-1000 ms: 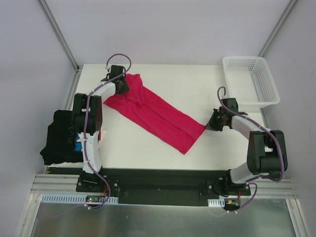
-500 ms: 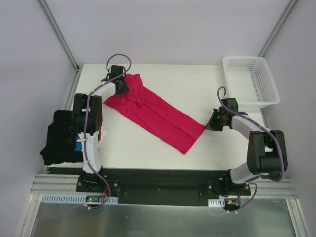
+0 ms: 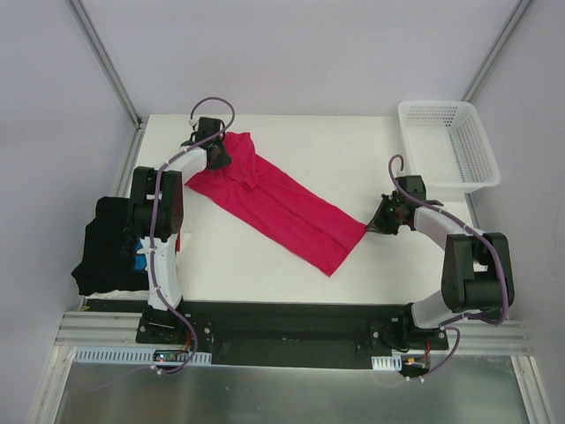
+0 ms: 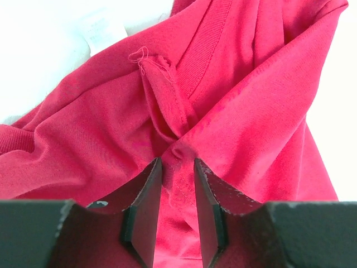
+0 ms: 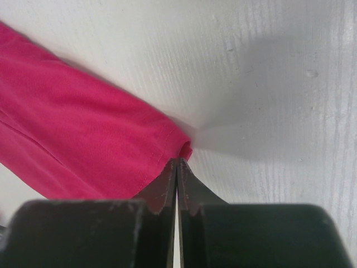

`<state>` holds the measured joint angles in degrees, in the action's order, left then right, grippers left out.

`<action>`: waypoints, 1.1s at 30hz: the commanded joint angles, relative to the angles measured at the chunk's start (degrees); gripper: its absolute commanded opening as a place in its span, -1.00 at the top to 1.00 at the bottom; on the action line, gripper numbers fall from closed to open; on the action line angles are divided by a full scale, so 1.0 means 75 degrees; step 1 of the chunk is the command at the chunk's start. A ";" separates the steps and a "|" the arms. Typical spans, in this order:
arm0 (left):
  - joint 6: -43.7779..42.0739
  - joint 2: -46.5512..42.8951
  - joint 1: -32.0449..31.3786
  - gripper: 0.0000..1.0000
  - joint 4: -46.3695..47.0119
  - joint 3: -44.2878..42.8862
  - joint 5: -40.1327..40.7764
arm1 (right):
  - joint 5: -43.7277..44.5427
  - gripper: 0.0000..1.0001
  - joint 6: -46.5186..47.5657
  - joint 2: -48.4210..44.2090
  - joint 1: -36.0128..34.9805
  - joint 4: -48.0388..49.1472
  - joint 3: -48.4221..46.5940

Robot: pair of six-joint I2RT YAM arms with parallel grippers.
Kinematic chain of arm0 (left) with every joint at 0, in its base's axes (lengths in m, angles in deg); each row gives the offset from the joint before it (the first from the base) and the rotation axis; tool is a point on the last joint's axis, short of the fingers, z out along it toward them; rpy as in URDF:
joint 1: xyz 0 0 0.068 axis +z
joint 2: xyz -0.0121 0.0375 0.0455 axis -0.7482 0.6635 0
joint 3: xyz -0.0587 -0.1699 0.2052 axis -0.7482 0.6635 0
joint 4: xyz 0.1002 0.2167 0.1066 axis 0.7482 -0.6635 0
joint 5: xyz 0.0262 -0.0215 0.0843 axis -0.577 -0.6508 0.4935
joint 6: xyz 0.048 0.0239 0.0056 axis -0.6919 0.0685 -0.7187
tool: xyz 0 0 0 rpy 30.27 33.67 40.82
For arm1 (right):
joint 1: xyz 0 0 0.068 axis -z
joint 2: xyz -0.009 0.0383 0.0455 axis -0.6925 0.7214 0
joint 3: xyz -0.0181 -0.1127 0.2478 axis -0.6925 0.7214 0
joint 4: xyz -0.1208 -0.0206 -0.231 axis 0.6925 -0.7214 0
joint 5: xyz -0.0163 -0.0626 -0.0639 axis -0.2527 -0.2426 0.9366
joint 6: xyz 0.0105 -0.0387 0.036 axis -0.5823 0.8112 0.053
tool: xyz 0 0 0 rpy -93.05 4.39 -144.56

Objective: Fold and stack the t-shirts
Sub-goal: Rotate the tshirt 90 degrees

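A crimson-pink t-shirt [image 3: 274, 199] lies folded into a long strip, slanting across the white table from far left to near right. My left gripper [image 3: 220, 157] is at its collar end. In the left wrist view its jaws [image 4: 177, 164] stand narrow, part open around a bunched fold of the cloth just below the ribbed collar [image 4: 206, 44]. My right gripper [image 3: 372, 227] is at the strip's near-right hem corner. In the right wrist view its jaws [image 5: 177, 162] are shut, with the curled hem corner [image 5: 184, 148] pinched at their tips. A black t-shirt [image 3: 110, 243] with a blue print lies heaped off the table's left edge.
A white plastic lattice basket [image 3: 439, 104] stands at the far right corner. White and red cloth edges show under the black heap beside the left arm's base [image 3: 159, 265]. Grey walls and metal frame posts enclose the table.
Neither the arms nor the shirt have visibly moved.
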<state>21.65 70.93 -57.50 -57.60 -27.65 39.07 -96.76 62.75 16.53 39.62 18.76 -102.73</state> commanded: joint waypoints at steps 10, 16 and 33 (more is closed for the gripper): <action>0.0063 0.0006 -0.0105 0.45 -0.0051 0.0199 -0.0007 | -0.0012 0.98 -0.0033 -0.0052 0.0092 0.0048 0.0104; 0.0051 0.0017 -0.0116 0.64 -0.0040 0.0094 0.0005 | -0.0024 0.98 -0.0045 -0.0028 0.0092 0.0083 0.0104; -0.0112 -0.0778 -0.0128 1.00 -0.0098 0.0269 0.0145 | -0.0036 0.98 -0.0045 -0.0040 0.0092 0.0153 0.0151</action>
<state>21.80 70.79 -57.87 -57.71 -26.25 39.12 -96.78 62.75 16.53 39.89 18.80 -101.98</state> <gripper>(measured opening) 0.006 0.012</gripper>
